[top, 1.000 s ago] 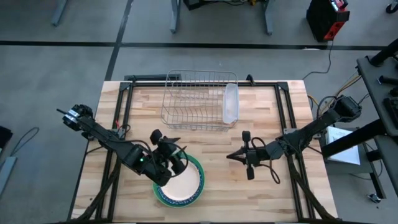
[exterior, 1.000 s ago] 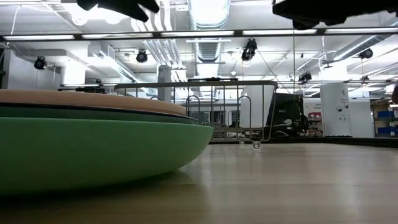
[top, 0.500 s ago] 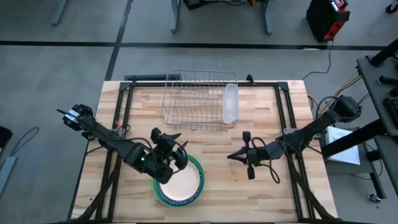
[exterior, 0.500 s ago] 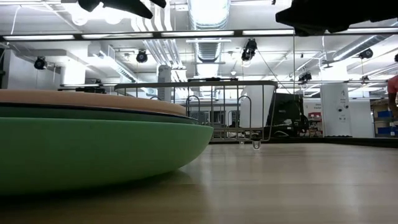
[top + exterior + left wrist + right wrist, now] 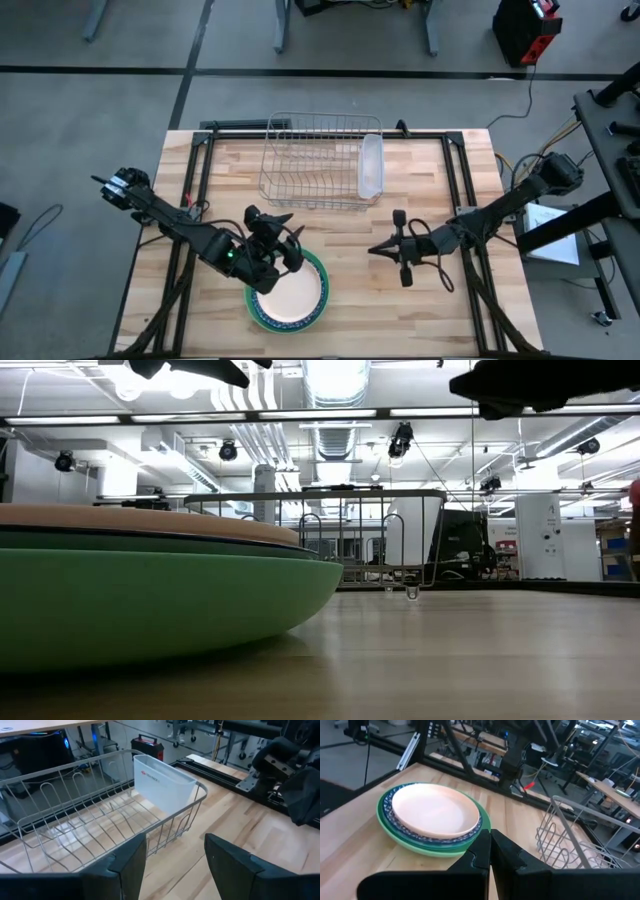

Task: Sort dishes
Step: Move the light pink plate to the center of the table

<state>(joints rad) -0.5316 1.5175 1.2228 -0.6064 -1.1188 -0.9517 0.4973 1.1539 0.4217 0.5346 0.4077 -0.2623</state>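
**Left arm poised over the stacked dishes, wire rack beyond**

A pale wooden table point(image 5: 340, 290) fills the overhead view. Toward its far edge stands a silver wire dish rack point(image 5: 310, 160), holding no dishes, with a white plastic bin point(image 5: 371, 165) clipped to its right end. At the near edge, left of centre, the dishes sit in one stack: a large plain green plate point(image 5: 319, 272) at the bottom, a blue speckled plate point(image 5: 427, 837) above it, and a peach-pink shallow bowl point(image 5: 290, 293) on top. Any other plates in the stack cannot be made out.

The left gripper point(image 5: 268, 238) hovers at the stack's far-left rim, fingers spread apart and holding nothing, clearly the nearer arm. The rack lies straight ahead of it, farther across the table. The right gripper point(image 5: 385, 249) waits well to the stack's right, fingers pressed together, pointing toward the dishes.
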